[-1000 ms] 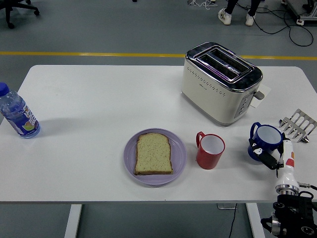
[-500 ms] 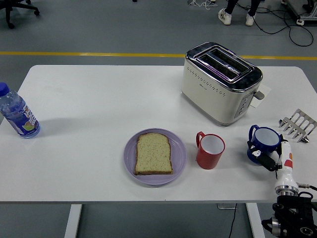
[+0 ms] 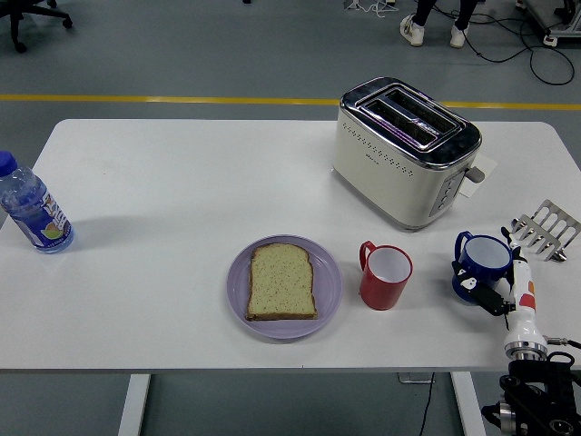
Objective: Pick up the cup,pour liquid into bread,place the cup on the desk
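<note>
While a slice of speckled, brown-crusted bread (image 3: 282, 282) lies flat on a round lilac plate (image 3: 329, 289), the robot's right hand (image 3: 505, 286) reaches in from the tabletop's (image 3: 182, 182) near right corner, its white-and-black fingers (image 3: 484, 295) pressed against a glossy blue cup (image 3: 481, 261); whether they have closed around it cannot be told. The blue cup, white inside and with a looped handle, stands right of the plate, beyond a smooth red cup (image 3: 386, 276), also white-lined. Behind the plate and to its right sits a cream toaster (image 3: 404, 150) with a chrome two-slot top; its small emblem is too tiny to read. A ridged metal rack (image 3: 547, 228) lies right of the blue cup. Far left of the plate stands a clear plastic bottle (image 3: 33, 209) with a blue cap and an illegible colourful label.
</note>
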